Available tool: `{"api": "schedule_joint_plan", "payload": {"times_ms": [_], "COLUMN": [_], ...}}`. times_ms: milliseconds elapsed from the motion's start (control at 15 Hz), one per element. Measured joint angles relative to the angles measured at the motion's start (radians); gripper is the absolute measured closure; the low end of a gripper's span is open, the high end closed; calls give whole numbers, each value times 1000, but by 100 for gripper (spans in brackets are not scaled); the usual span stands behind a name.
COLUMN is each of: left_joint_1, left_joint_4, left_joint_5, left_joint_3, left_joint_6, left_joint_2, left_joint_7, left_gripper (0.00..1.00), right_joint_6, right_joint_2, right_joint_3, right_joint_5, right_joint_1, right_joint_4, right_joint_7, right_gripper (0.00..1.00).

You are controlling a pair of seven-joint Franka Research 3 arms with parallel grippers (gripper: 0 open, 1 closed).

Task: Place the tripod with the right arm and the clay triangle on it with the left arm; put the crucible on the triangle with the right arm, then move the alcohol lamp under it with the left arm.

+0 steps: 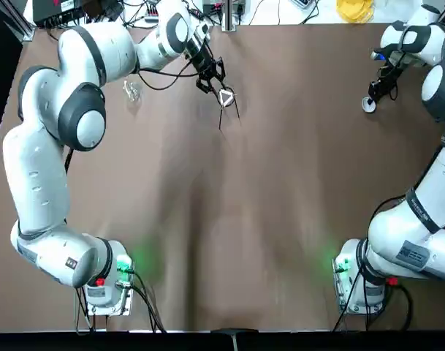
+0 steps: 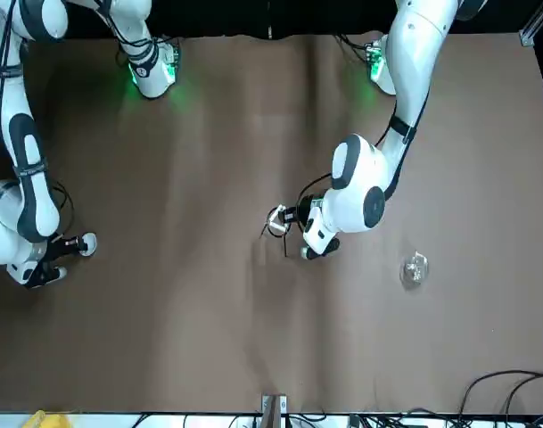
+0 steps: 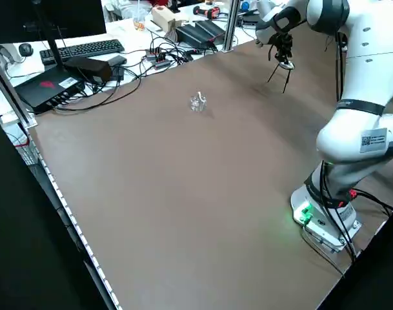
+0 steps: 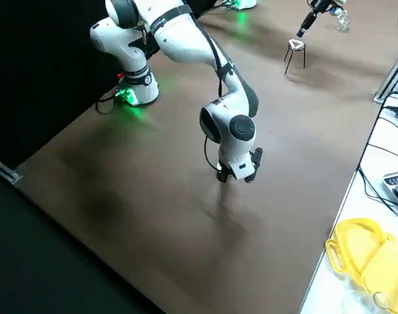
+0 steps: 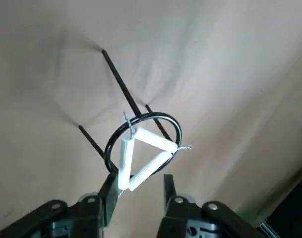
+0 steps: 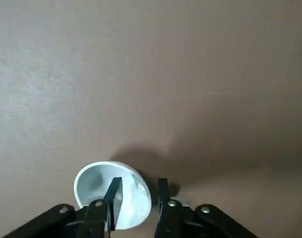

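The black wire tripod (image 1: 231, 113) stands at the far middle of the table. The white clay triangle (image 5: 151, 140) lies flat on the tripod's ring (image 5: 166, 120). My left gripper (image 5: 139, 191) is open just beside it, one corner of the triangle reaching between the fingers. At the far right, the white crucible (image 6: 93, 183) sits on the table. My right gripper (image 6: 137, 191) is open over its rim, one finger inside the cup and one outside. The clear glass alcohol lamp (image 1: 131, 91) stands alone, left of the tripod.
Cables, a keyboard and boxes (image 3: 86, 64) line the bench beyond the table's far edge. A yellow container (image 4: 365, 252) lies off the far right corner. The arm bases (image 1: 105, 281) stand at the near edge, with bare brown tabletop between them.
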State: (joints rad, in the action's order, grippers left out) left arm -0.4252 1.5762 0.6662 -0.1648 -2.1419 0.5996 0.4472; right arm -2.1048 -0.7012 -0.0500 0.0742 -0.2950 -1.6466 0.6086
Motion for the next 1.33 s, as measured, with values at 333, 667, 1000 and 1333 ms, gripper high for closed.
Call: {"api": "schedule_joint_plan", "payload": {"times_ms": [333, 667, 1000, 1333], "left_joint_1": [36, 163, 268, 402], "left_joint_4": [-21, -27, -19, -16], "left_joint_5": [-136, -409, -618, -621], "left_joint_3": [2, 3, 6, 9], "left_joint_6": [-1, 64, 87, 87], "left_joint_2": [-23, -126, -159, -141], "left_joint_7": [5, 5, -57, -302], "left_gripper": [24, 0, 0, 0], "right_joint_6": [2, 18, 16, 158], "right_joint_2": [-2, 8, 10, 65], "right_joint_3": [0, 8, 19, 73], "right_joint_5": [0, 1, 0, 31], "right_joint_1": [-1, 2, 18, 85], "right_joint_4": [-2, 2, 3, 40], "right_joint_7": [8, 11, 11, 8], "right_gripper": [74, 94, 94, 94]}}
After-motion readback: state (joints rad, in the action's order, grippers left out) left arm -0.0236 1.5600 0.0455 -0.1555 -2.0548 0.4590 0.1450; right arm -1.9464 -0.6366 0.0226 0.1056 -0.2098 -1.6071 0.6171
